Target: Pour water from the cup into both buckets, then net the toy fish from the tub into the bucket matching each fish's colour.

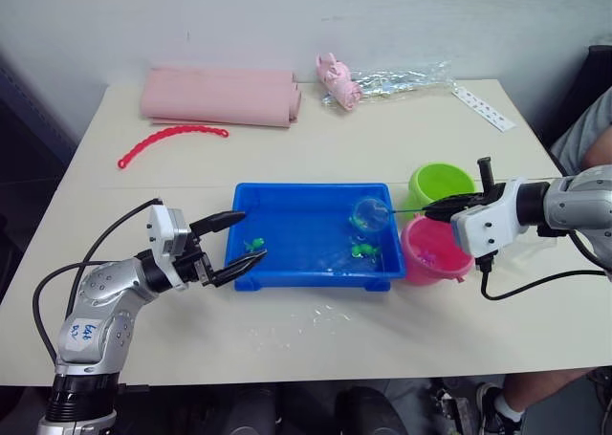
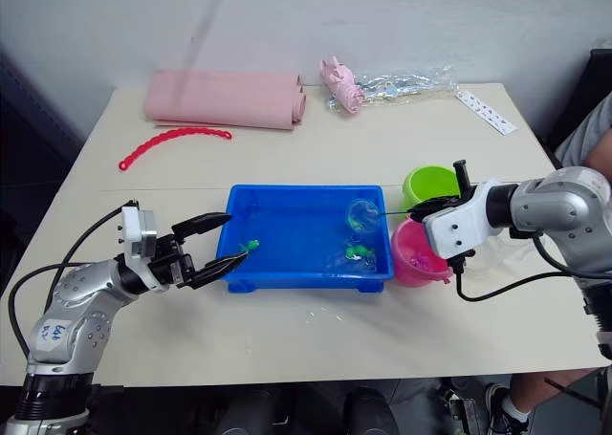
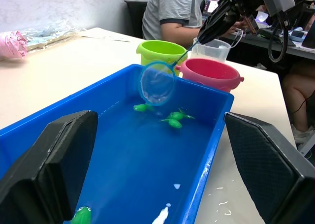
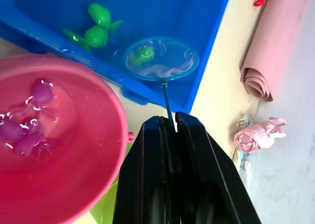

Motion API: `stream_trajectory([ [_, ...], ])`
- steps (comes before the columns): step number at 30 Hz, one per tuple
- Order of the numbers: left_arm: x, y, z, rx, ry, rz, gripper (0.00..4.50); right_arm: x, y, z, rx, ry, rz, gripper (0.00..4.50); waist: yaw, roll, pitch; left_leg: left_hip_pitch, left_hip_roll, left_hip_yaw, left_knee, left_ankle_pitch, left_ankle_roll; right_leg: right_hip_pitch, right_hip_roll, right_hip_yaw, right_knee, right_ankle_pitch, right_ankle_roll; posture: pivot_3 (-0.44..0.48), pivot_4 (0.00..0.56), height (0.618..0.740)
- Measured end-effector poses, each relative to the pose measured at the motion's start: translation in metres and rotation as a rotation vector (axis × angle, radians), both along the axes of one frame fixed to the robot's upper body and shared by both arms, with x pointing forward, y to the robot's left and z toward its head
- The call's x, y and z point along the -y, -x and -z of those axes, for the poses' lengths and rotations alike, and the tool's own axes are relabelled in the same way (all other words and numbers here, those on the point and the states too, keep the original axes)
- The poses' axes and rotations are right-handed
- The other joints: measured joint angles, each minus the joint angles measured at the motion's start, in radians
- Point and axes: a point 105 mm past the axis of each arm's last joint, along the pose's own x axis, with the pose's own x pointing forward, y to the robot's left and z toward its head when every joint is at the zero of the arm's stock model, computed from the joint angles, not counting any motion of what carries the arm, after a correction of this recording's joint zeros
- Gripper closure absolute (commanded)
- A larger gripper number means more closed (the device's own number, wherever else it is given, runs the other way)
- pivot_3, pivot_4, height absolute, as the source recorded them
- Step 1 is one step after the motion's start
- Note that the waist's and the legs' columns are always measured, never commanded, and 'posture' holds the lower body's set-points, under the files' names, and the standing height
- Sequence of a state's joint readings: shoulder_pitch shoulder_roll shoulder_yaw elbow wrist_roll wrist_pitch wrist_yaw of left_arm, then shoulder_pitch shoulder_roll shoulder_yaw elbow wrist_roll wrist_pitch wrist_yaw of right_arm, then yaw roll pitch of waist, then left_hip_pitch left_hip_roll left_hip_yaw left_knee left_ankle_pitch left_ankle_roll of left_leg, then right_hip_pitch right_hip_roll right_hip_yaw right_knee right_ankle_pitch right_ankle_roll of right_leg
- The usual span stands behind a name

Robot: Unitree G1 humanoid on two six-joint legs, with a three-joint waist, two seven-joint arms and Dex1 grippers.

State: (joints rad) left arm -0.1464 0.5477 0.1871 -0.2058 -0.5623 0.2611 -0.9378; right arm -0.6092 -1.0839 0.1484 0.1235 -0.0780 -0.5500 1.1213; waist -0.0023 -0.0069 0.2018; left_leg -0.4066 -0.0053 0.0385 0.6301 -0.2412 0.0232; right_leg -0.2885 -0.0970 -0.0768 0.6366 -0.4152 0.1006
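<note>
**Net held over the tub's right end, green fish below**

The right tool [image 1: 442,206] has its two black fingers pressed together on the thin handle of the net [image 1: 371,213]. The net's blue ring hangs over the right end of the tub [image 1: 287,277], tilted, with its mesh just above the water.

The tub sits at the middle of the counter [image 1: 316,330] with a little water in it. Taking the tub's centre as the clock's centre, two green fish [image 1: 364,250] lie close together near 4 o'clock, under and just beside the net ring, and a third green fish [image 1: 253,245] rests near 9 o'clock by the left wall.

The left tool [image 1: 233,238] hovers at the tub's left rim with its fingers spread apart and nothing between them.

From the tub, the pink bucket [image 1: 432,253] stands at 3 o'clock, just beside the right wall, holding water and purple fish [image 4: 41,92]. The lime green bucket [image 1: 441,182] stands touching it at about 2 o'clock. The clear cup [image 3: 215,48] shows behind the buckets in the left wrist view.

At the counter's far side, near 11 o'clock, lie a rolled pink cloth [image 1: 220,96] and a red bead chain [image 1: 167,141].
</note>
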Motion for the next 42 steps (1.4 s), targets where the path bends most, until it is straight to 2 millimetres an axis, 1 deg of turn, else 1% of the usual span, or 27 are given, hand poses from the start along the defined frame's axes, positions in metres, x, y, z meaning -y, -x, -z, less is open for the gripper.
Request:
stream_trajectory([
  [2,-0.001,-0.001,0.002,-0.007,0.002,-0.003,0.02,0.000,0.004,0.004,-0.035,-0.001,-0.012,4.50,0.000,0.000,0.000,0.000,0.000,0.000,0.000,0.000,0.000,0.000,0.000,0.000,0.000,0.000,0.000,0.000,0.150,0.740],
  [5,-0.003,-0.001,0.004,-0.015,0.004,-0.008,0.02,0.000,0.013,0.017,-0.102,0.014,-0.028,4.50,0.001,0.000,0.000,0.000,0.000,0.000,0.000,0.000,0.000,0.000,0.000,0.000,0.000,0.000,0.000,0.000,0.150,0.740],
  [8,-0.003,-0.001,0.003,-0.010,0.004,-0.008,0.02,-0.003,0.015,0.019,-0.108,0.021,-0.044,4.50,0.000,0.000,0.000,0.000,0.000,0.000,0.000,0.000,0.000,0.000,0.000,0.000,0.000,0.000,0.000,0.000,0.150,0.740],
  [12,-0.003,-0.001,0.003,-0.008,0.004,-0.008,0.02,-0.007,0.010,0.022,-0.084,0.033,-0.041,4.50,-0.002,0.000,0.000,0.000,0.000,0.000,0.000,0.000,0.000,0.000,0.000,0.000,0.000,0.000,0.000,0.000,0.150,0.740],
  [17,-0.003,-0.002,0.004,-0.010,0.004,-0.007,0.02,-0.022,0.002,0.028,-0.063,0.033,-0.074,4.50,-0.002,0.000,0.000,0.000,0.000,0.000,0.000,0.000,0.000,0.000,0.000,0.000,0.000,0.000,0.000,0.000,0.150,0.740],
  [21,-0.002,-0.002,0.004,-0.010,0.004,-0.006,0.02,-0.029,-0.004,0.033,-0.056,0.024,-0.081,4.50,-0.001,0.000,0.000,0.000,0.000,0.000,0.000,0.000,0.000,0.000,0.000,0.000,0.000,0.000,0.000,0.000,0.150,0.740],
  [23,-0.002,-0.002,0.004,-0.009,0.004,-0.006,0.02,-0.028,-0.009,0.032,-0.040,0.022,-0.070,4.50,0.000,0.000,0.000,0.000,0.000,0.000,0.000,0.000,0.000,0.000,0.000,0.000,0.000,0.000,0.000,0.000,0.150,0.740],
  [27,-0.002,-0.002,0.003,-0.005,0.004,-0.006,0.02,-0.025,-0.017,0.020,0.014,0.022,-0.058,4.50,-0.001,0.000,0.000,0.000,0.000,0.000,0.000,0.000,0.000,0.000,0.000,0.000,0.000,0.000,0.000,0.000,0.150,0.740],
  [33,-0.002,-0.002,0.004,-0.004,0.006,-0.006,0.02,-0.011,-0.025,0.013,0.039,0.048,-0.032,4.50,-0.002,0.000,0.000,0.000,0.000,0.000,0.000,0.000,0.000,0.000,0.000,0.000,0.000,0.000,0.000,0.000,0.150,0.740],
  [38,0.000,-0.001,0.004,-0.006,0.010,-0.002,0.02,-0.006,-0.028,0.015,0.043,0.063,-0.027,4.50,-0.002,0.000,0.000,0.000,0.000,0.000,0.000,0.000,0.000,0.000,0.000,0.000,0.000,0.000,0.000,0.000,0.150,0.740],
  [42,0.000,-0.002,0.004,-0.005,0.011,-0.002,0.02,-0.001,-0.030,0.021,0.030,0.092,-0.021,4.50,-0.002,0.000,0.000,0.000,0.000,0.000,0.000,0.000,0.000,0.000,0.000,0.000,0.000,0.000,0.000,0.000,0.150,0.740],
])
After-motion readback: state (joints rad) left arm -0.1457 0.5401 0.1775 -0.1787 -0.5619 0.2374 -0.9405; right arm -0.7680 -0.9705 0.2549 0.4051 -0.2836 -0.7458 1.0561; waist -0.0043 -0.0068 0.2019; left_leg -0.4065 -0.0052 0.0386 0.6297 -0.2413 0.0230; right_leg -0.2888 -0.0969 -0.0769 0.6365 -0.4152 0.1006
